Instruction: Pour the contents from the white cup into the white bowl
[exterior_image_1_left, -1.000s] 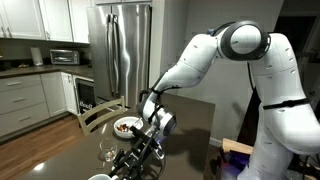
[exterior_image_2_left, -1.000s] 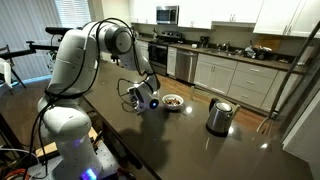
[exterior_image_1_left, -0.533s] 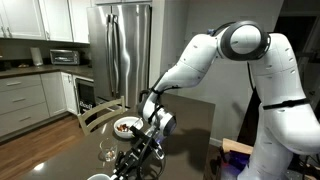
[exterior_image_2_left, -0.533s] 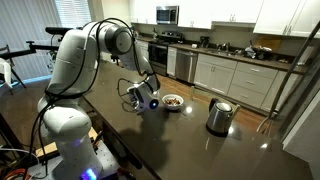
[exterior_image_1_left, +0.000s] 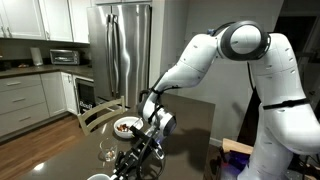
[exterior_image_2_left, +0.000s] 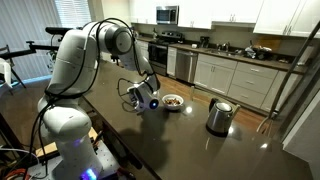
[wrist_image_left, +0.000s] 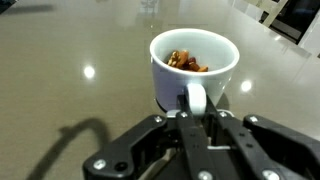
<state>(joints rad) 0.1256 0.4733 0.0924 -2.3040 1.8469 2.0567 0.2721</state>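
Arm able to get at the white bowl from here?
Probably yes: the pincer is shut on the white cup, and the white bowl sits close beside it, a clear glass between.

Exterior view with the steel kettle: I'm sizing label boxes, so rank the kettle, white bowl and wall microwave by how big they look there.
1. steel kettle
2. microwave
3. white bowl
Microwave and bowl look nearly alike, and the microwave sits far back from the camera, so the order of those two is unsure.
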